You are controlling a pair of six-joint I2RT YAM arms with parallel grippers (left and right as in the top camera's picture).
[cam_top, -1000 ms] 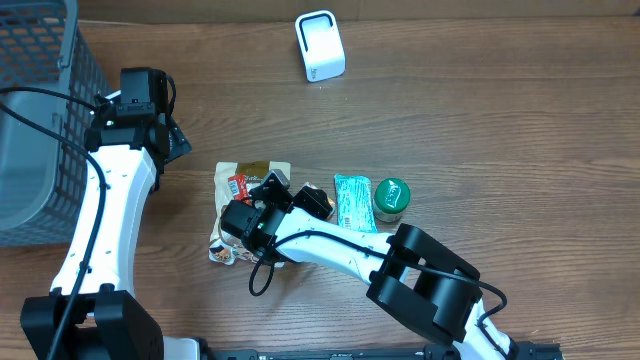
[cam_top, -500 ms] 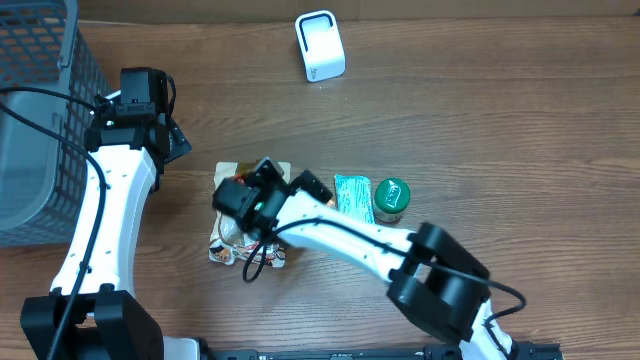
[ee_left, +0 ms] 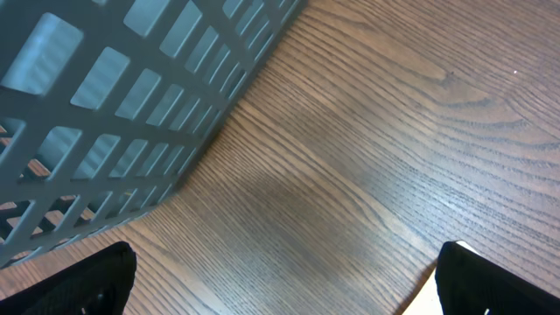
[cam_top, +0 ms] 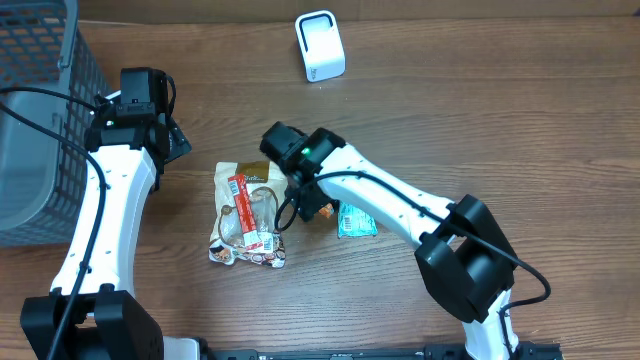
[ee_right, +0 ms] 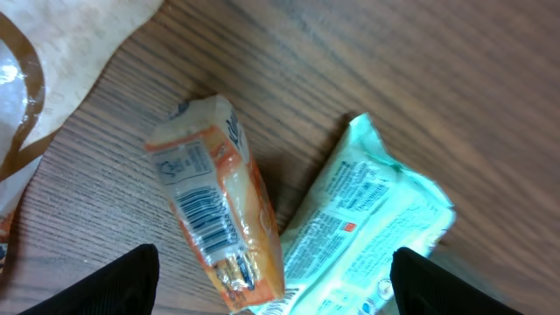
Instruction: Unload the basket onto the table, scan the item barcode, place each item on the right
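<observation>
- Overhead, setting: wooden table (cam_top: pixel 520 120) with a grey mesh basket (cam_top: pixel 30 110) at the left edge. White barcode scanner (cam_top: pixel 320 45) upright near the far edge, well apart from the goods.
- Overhead, goods: clear and brown snack bag (cam_top: pixel 245 225) flat on the wood at mid-table, with a red stick pack (cam_top: pixel 240 190) on or inside it (cannot tell which). Orange packet (cam_top: pixel 326 211) just right of the bag, largely hidden under the arm. Mint-green packet (cam_top: pixel 356 220) just beside the orange one, on its right.
- Overhead, arms: left arm (cam_top: pixel 105 210) running up the left side and ending just beside the basket. Right arm (cam_top: pixel 400 200) crossing from the lower right corner, with its wrist above the orange packet.
- Left wrist: left gripper (ee_left: pixel 289 293) with its fingertips at the two bottom corners, spread wide, only bare wood between them. Basket wall across the upper left.
- Right wrist: right gripper (ee_right: pixel 284 284) likewise spread wide, its fingertips clear of every item and gripping nothing. Orange packet flat on the table below the gap, with its barcode (ee_right: pixel 203 214) facing up. Mint-green packet tilted and meeting the orange packet's lower end. Corner of the snack bag at upper left.
</observation>
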